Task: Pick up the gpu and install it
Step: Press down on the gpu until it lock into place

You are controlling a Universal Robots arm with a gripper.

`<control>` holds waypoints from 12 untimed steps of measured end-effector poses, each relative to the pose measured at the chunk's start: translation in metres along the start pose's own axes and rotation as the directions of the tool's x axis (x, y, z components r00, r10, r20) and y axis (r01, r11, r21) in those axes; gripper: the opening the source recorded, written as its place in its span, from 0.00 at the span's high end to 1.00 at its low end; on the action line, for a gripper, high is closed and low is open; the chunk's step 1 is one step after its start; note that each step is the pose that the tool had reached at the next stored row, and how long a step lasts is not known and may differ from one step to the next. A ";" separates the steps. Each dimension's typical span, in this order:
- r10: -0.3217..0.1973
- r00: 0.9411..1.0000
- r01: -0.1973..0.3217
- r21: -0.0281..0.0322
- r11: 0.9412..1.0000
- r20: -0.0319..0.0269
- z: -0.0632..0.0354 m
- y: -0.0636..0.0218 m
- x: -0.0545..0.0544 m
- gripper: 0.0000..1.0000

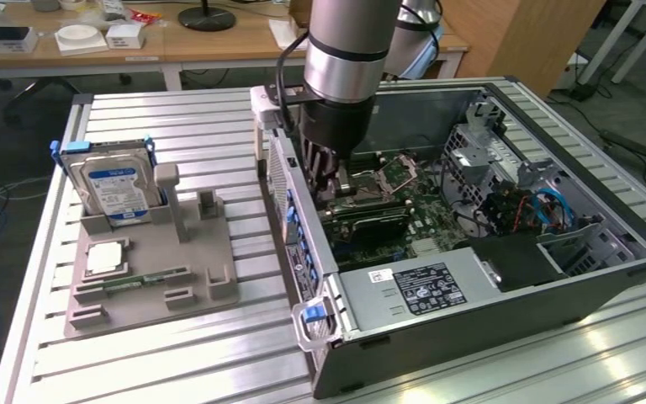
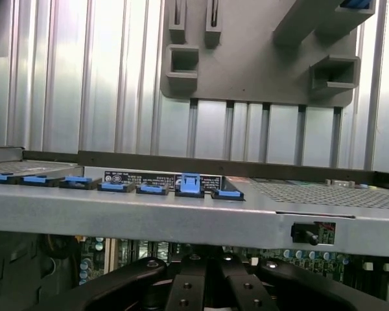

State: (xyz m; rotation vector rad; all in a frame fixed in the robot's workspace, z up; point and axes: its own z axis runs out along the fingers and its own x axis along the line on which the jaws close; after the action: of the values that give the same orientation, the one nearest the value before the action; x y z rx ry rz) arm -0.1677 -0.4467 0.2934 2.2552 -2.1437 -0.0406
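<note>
My gripper [image 1: 329, 175] reaches down into the open computer case [image 1: 592, 282], just inside the wall on the exterior view's left, over the motherboard [image 1: 407, 223]. Its fingers are drawn together. In the wrist view the gripper [image 2: 207, 288] and its black linkages hang below the case's grey wall [image 2: 181, 217], with green board beyond. The gpu is visible in the exterior view, in the case by the gripper: nothing is between the fingertips. On the grey holder tray [image 1: 188, 282], the slot between the two upright posts [image 1: 182, 198] stands empty.
A silver hard drive [image 1: 119, 187] with a blue-white label stands at the tray's back, and a green memory stick [image 1: 132, 278] lies near its front. Blue clips [image 2: 191, 184] line the case wall. The power supply [image 1: 436, 286] and drive cage [image 1: 525, 181] crowd the case's other side.
</note>
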 end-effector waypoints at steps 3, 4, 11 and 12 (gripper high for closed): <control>0.000 1.000 0.000 0.000 1.000 0.000 0.0002 0.0001 0.000 0.90; 0.000 1.000 0.000 0.000 1.000 0.000 0.0005 0.0000 0.000 0.90; 0.000 1.000 0.000 0.000 1.000 0.000 0.0054 -0.0003 0.000 0.90; 0.000 1.000 0.000 0.000 1.000 0.000 0.0068 -0.0003 0.000 0.90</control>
State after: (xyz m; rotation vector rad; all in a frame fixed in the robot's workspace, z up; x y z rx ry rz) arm -0.1676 -0.4468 0.2865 2.2553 -2.1433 -0.0406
